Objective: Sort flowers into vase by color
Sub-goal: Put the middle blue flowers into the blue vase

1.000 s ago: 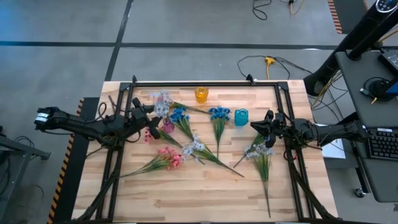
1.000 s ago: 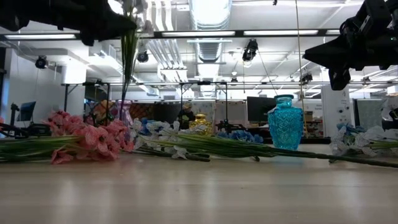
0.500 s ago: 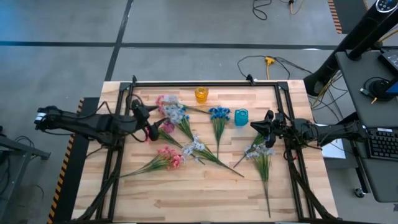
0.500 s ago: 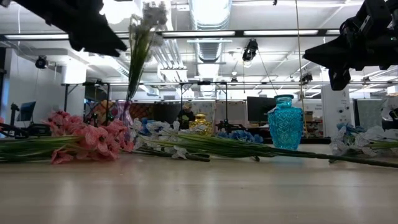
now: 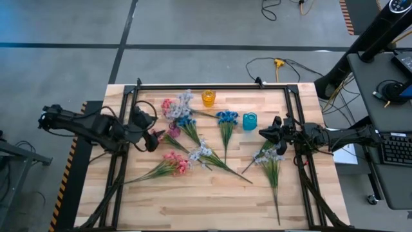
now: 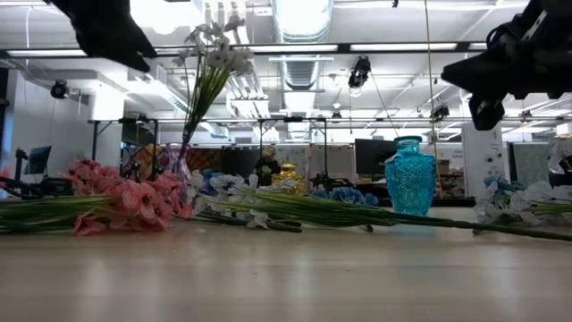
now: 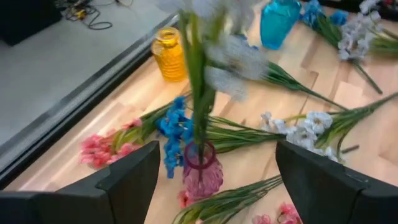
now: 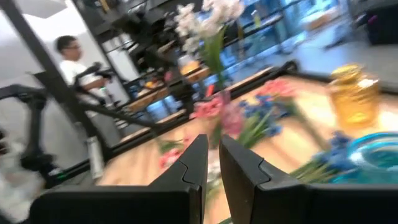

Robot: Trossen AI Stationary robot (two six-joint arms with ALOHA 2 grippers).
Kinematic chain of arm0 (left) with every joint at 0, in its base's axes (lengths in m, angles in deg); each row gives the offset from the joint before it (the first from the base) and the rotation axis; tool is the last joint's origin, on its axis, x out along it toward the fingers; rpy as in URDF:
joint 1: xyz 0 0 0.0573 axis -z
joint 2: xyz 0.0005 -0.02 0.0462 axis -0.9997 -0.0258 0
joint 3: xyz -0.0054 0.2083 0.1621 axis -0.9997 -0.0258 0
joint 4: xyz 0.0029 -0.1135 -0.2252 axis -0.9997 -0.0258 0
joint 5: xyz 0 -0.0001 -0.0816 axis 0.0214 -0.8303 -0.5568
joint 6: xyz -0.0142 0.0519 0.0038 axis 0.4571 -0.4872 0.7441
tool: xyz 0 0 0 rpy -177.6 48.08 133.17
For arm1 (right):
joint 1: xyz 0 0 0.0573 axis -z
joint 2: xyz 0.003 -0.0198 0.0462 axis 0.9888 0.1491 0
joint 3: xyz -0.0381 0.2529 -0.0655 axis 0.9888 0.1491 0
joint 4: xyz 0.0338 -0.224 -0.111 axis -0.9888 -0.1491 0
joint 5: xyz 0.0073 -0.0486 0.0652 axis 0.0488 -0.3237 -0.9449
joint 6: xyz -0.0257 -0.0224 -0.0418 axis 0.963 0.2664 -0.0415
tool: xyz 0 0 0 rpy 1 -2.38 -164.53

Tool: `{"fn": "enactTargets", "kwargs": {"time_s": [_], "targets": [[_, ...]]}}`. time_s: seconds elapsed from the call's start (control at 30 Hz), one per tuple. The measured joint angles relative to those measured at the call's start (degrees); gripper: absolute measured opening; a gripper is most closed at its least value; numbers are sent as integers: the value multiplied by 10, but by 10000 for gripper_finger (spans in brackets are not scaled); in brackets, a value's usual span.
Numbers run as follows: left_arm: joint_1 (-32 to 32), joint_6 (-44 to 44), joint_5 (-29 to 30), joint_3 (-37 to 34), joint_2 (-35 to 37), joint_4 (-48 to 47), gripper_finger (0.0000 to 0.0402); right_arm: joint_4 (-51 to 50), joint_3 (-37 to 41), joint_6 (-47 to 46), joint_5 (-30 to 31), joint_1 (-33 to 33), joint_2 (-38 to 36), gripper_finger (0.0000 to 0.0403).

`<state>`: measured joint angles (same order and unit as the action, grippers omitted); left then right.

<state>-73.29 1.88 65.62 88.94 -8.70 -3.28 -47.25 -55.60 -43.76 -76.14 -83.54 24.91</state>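
Left gripper (image 5: 149,137), at the left of the high view, has its fingers wide apart and holds nothing. Just beside it a white sprig (image 6: 211,55) stands with its stem in the small pink vase (image 7: 201,175). Right gripper (image 5: 270,134), at the right of the high view, hovers with its fingers together and empty, above another white sprig (image 5: 269,158).

Other flowers lie flat on the wooden table (image 5: 212,203): a pink sprig (image 5: 172,164) in the lower middle, a blue sprig (image 5: 226,118) near the middle next to the blue vase (image 5: 250,120), and more around the pink vase. A yellow vase (image 5: 208,98) is at the top middle.

I judge these sprigs light and soft, with thin bending stems; the middle of the stem, away from the blossoms, seems the best place to hold. The vases look light and easy to tip.

Behind the table the room is a large workshop with ceiling lights and a person (image 8: 69,59).
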Motion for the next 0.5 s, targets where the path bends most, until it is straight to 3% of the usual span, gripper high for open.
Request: {"fn": "enactTargets", "kwargs": {"time_s": [0.1,0.23,0.5], "targets": [[14,32,20,45,-4,-55,301,2,-8,-23,-33,-1,10,34],[40,35,58,71,-6,-62,301,-11,-24,-46,-37,-13,45,34],[122,81,201,68,-32,-58,301,-139,-141,-112,-22,-50,182,34]]}}
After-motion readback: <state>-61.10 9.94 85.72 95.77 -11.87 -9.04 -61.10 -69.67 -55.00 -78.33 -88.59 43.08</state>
